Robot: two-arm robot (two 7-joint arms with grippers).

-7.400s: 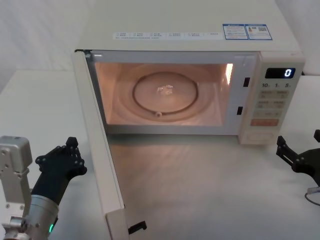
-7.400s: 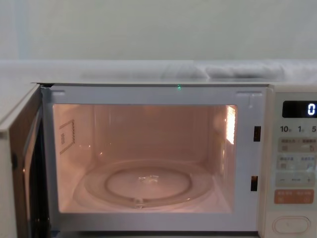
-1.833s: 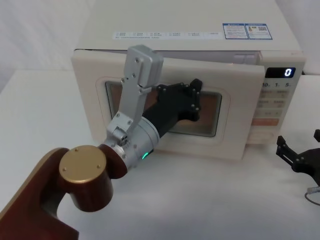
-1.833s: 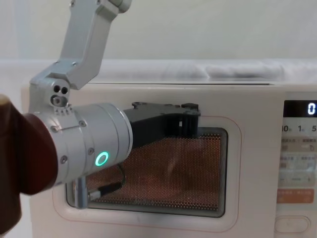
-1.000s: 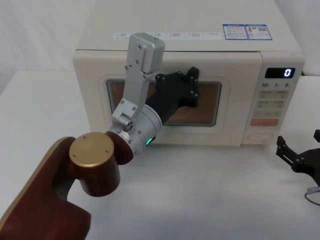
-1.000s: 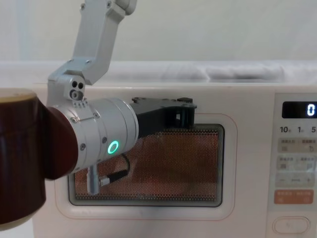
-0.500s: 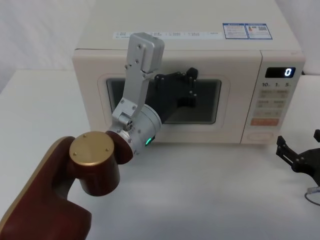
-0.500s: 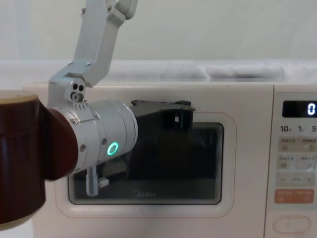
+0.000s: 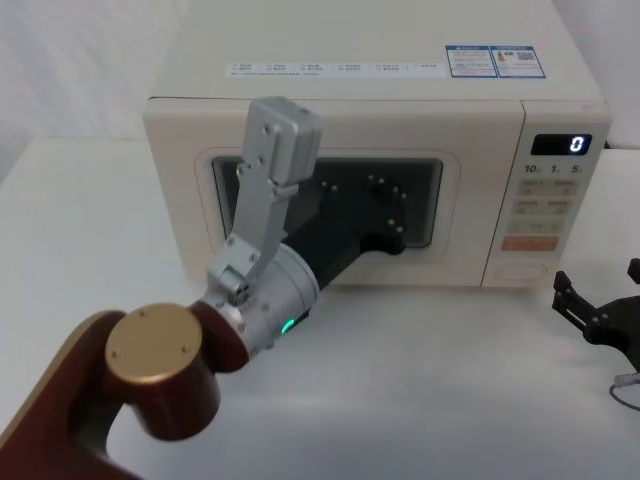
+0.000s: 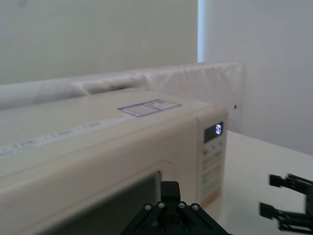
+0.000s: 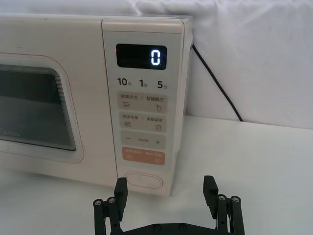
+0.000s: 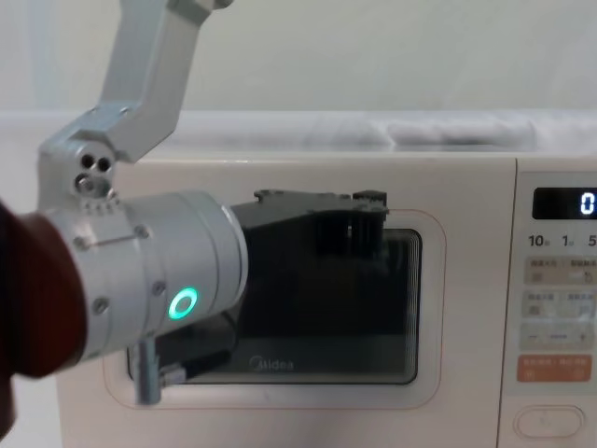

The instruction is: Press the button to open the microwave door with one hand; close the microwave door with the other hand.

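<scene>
From the head camera the microwave door [image 9: 180, 190] lies flush with the oven front, its window dark, and the left gripper [image 9: 385, 225] sits in front of the window's lower right part on its silver arm with a green ring light; whether its fingers are together or apart cannot be told here. The button [image 9: 512, 270] sits at the bottom of the control panel [image 9: 549, 205], and the right gripper [image 9: 600, 318] rests low on the white table [image 9: 420, 400], to the right of the oven and apart from it. In the left wrist camera the left gripper [image 10: 168, 218] shows as a black tip just before the door [image 10: 112, 176], again too little to judge its opening. In the right wrist camera the right gripper [image 11: 166, 193] has its fingers spread apart and empty, with the button [image 11: 143, 181] just beyond them, untouched. From the chest camera the left gripper [image 12: 359, 219] is over the upper part of the door [image 12: 466, 308] window, above the Midea logo [image 12: 270, 365]
</scene>
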